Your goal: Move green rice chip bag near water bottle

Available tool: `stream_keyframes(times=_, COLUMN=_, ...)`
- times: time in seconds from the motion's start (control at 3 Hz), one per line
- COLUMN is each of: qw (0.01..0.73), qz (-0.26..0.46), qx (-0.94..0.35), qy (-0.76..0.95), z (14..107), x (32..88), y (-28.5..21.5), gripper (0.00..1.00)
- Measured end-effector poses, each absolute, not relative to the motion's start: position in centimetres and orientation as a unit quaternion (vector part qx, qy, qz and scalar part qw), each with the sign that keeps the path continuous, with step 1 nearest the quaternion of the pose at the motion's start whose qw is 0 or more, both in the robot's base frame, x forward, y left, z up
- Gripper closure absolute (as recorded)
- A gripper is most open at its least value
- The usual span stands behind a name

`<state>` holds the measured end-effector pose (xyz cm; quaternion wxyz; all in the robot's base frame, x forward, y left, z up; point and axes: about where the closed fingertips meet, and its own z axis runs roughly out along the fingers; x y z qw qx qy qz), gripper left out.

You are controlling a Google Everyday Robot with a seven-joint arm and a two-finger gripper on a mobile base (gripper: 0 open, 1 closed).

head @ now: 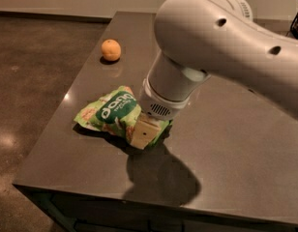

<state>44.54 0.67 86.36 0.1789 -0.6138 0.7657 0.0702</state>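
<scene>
The hand (145, 133) hides the bag's (109, 113) right end.

Gripper (145, 130) is at the right end of the bag (109, 113). Orange (111, 50) stands well apart, far-left. Table (231, 149) to the right is bare; arm (212, 37) overhangs.

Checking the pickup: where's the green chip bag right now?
The green rice chip bag lies left of centre on the table, nearer the camera than the orange, with the end effector at its right end.
</scene>
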Motion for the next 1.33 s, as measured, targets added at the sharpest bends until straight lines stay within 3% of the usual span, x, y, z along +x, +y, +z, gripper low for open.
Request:
stream_keyframes(times=0.33, qw=0.195, qz=0.059, qx=-0.592, qy=0.780, z=88.0, x=46.0, y=-1.9, gripper=0.84)
stream_keyframes(times=0.67, qw=0.212, qz=0.041, qx=-0.568, qy=0.794, z=89.8, x=48.2, y=-5.3, gripper=1.00)
stream_keyframes(times=1.33, qw=0.219, qz=0.010, qx=-0.546, qy=0.809, z=90.5, x=53.5, y=-10.8, gripper=1.00)
